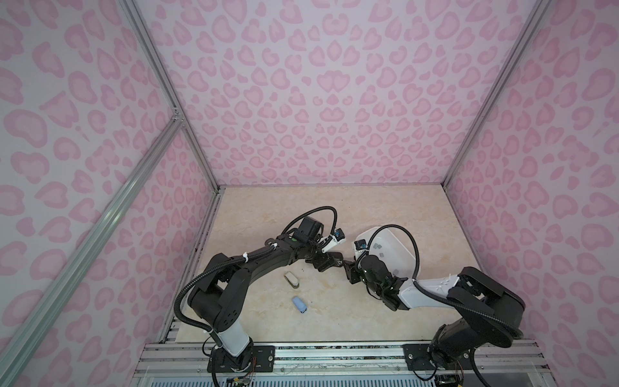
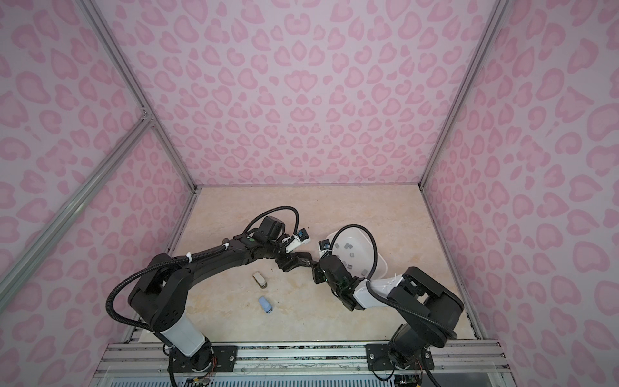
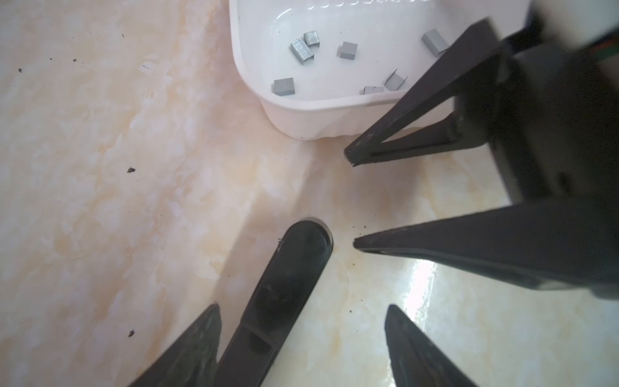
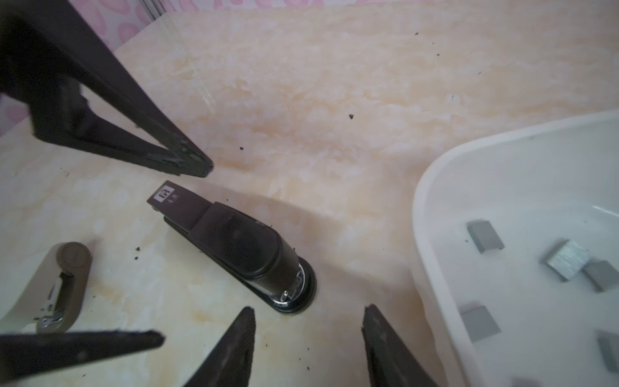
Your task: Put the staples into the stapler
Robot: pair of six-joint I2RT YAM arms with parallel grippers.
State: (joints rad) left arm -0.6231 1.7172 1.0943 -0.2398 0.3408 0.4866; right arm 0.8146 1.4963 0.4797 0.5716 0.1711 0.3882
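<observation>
Lying nearest, a blue stapler [image 1: 299, 304] and a beige stapler [image 1: 292, 279] sit loose. Beyond, the left gripper [image 3: 301, 306] is spread around the black stapler [image 4: 241, 248], and the right gripper [image 4: 308, 308] gapes just beside it. Farthest, the white tray [image 3: 335, 117] holds the scattered staples [image 3: 303, 50], partly hidden by the right arm [image 1: 425, 288] in both top views.

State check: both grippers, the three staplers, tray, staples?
left gripper: open, straddling the black stapler
right gripper: open, empty
black stapler: flat on the table, looks shut
beige stapler: on the table, untouched
blue stapler: on the table, untouched
white tray: upright, beside the right gripper
staples: loose in the tray, none picked up
</observation>
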